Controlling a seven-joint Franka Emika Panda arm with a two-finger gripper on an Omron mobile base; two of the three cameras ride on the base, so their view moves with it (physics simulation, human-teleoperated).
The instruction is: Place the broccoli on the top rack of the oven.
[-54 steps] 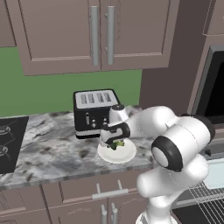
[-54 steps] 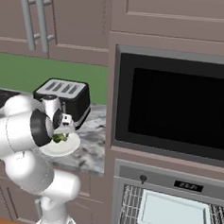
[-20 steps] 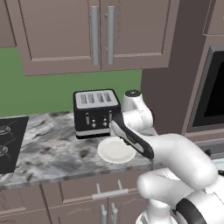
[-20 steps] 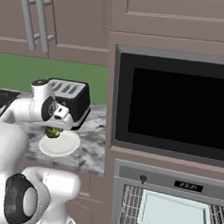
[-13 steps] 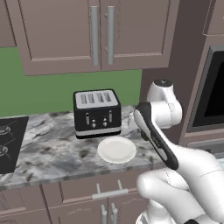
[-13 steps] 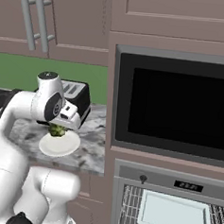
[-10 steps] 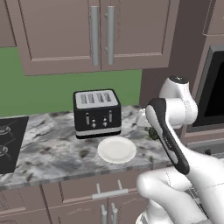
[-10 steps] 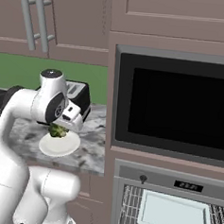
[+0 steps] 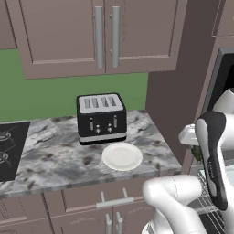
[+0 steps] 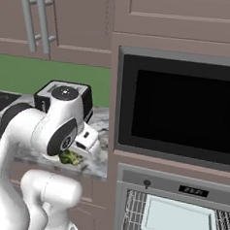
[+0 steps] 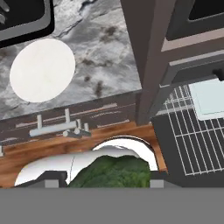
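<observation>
Left of the oven (image 10: 178, 209), the white plate (image 9: 121, 156) sat bare on the counter (image 9: 50, 155) before the toaster (image 9: 101, 118). The gripper (image 11: 109, 178) was closed on the broccoli (image 11: 114, 171), held off the counter's edge beside the oven. The carry probably wanted height kept, then a level approach onto the top rack (image 11: 192, 135), clear of the pale tray (image 10: 177, 219).
</observation>
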